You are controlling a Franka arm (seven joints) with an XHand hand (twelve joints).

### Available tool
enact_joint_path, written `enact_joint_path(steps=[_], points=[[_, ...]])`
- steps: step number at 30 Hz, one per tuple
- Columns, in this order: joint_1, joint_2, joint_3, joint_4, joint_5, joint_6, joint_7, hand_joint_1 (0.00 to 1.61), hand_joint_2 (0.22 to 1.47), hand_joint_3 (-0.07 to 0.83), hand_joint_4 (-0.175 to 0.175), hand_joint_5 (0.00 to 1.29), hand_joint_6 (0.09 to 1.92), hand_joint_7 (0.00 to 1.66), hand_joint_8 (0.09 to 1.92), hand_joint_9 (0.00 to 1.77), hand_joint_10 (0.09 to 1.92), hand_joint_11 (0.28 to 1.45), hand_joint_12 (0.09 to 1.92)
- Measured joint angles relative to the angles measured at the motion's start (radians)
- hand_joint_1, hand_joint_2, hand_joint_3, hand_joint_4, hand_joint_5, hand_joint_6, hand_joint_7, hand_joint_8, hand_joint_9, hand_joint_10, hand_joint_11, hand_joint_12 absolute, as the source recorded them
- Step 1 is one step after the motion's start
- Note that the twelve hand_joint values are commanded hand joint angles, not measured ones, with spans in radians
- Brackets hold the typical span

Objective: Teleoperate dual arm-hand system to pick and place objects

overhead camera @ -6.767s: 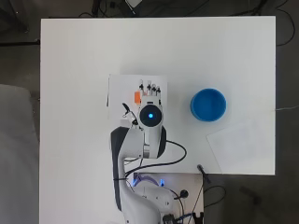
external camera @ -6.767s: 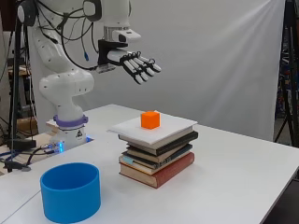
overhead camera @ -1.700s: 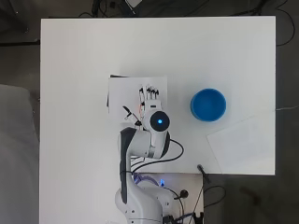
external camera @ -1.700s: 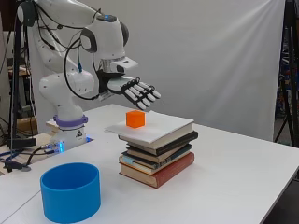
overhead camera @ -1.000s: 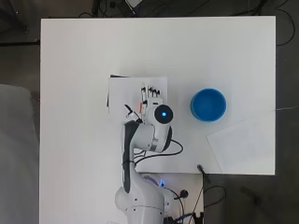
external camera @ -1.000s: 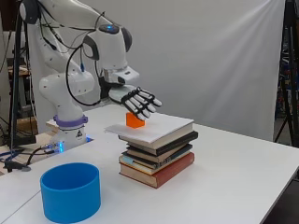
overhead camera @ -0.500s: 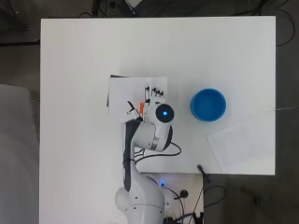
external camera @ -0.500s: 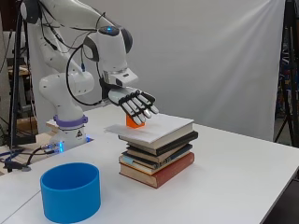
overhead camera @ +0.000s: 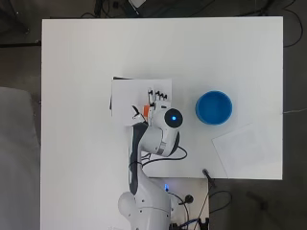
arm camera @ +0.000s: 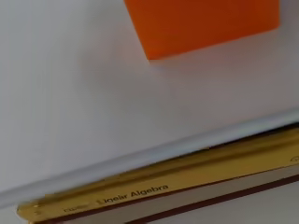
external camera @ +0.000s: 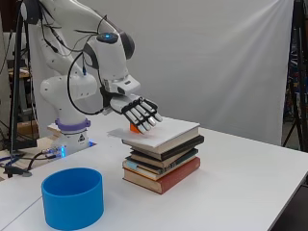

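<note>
An orange cube [external camera: 135, 127] sits on the white top cover [overhead camera: 127, 98] of a stack of books [external camera: 163, 163] in the middle of the table. From above, only a sliver of the cube [overhead camera: 145, 111] shows beside the wrist. My hand [external camera: 137, 111] hovers just over the cube, palm down, fingers stretched forward and only slightly bent, none wrapped round it. In the overhead view the hand [overhead camera: 158, 98] lies over the book's right half. The wrist view shows the cube [arm camera: 201, 23] very close on the white cover [arm camera: 93, 93].
A blue bowl [overhead camera: 214, 108] stands on the table right of the books; in the side view the bowl [external camera: 72, 197] is at the front left. A white paper sheet [overhead camera: 247, 149] lies near the table's right edge.
The hand has come almost straight down from well above the books until it covers the cube. The cube has moved back towards me, and the top cover has shifted slightly.
</note>
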Motion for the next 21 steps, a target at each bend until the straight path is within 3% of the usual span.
enact_joint_path(steps=[4, 6, 7, 8, 9, 10, 11, 12, 15, 21], points=[[-0.001, 0.006, 0.001, -0.022, 0.004, 0.034, -0.017, 0.28, 0.99, 0.004, 0.099, 0.41, 0.09, 0.41, 0.09, 0.54, 0.09, 0.61, 0.09], [-0.001, 0.003, 0.002, -0.034, 0.008, 0.056, -0.026, 0.43, 1.05, 0.014, 0.132, 0.54, 0.09, 0.5, 0.09, 0.6, 0.09, 0.63, 0.09], [-0.001, 0.002, 0.002, -0.04, 0.01, 0.069, -0.03, 0.6, 1.14, -0.003, 0.152, 0.61, 0.56, 0.6, 0.09, 0.69, 0.09, 0.67, 0.09], [-0.001, -0.001, 0.002, -0.045, 0.013, 0.081, -0.034, 0.83, 1.2, -0.052, 0.116, 0.68, 0.91, 0.7, 0.51, 0.83, 0.45, 0.72, 0.42], [-0.001, -0.003, 0.001, -0.049, 0.017, 0.092, -0.037, 0.92, 1.22, -0.05, 0.114, 0.74, 1.09, 0.76, 0.98, 0.95, 0.98, 0.76, 0.92], [0.0, -0.004, 0.0, -0.051, 0.021, 0.102, -0.042, 0.96, 1.2, -0.036, 0.127, 0.79, 1.15, 0.85, 1.36, 1.09, 1.4, 0.84, 1.31], [0.0, -0.006, -0.002, -0.052, 0.026, 0.11, -0.046, 0.98, 1.19, -0.023, 0.145, 0.84, 1.16, 0.94, 1.62, 1.23, 1.66, 0.92, 1.56], [0.0, -0.006, -0.005, -0.052, 0.031, 0.117, -0.053, 0.98, 1.18, -0.014, 0.159, 0.86, 1.14, 1.01, 1.78, 1.32, 1.79, 0.99, 1.69], [0.001, -0.005, -0.017, -0.052, 0.051, 0.123, -0.083, 0.99, 1.16, -0.004, 0.174, 0.89, 1.11, 1.1, 1.92, 1.43, 1.91, 1.06, 1.81], [0.0, -0.022, -0.032, -0.064, 0.074, 0.121, -0.182, 0.99, 1.15, -0.001, 0.175, 0.9, 1.1, 1.12, 1.92, 1.44, 1.92, 1.06, 1.82]])
